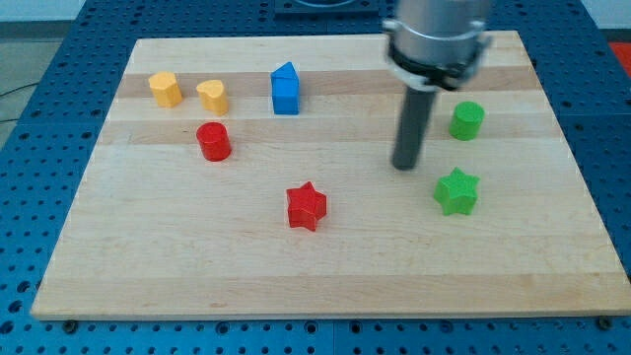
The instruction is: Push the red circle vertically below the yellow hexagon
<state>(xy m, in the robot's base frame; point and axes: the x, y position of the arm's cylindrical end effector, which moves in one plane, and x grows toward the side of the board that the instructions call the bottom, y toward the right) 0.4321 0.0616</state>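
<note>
Far left of my tip [405, 166] — red circle [213, 141]; apart.

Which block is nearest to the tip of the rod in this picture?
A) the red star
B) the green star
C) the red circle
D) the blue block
B: my tip stands just to the view's left of the green star; the other three lie farther off.
</note>
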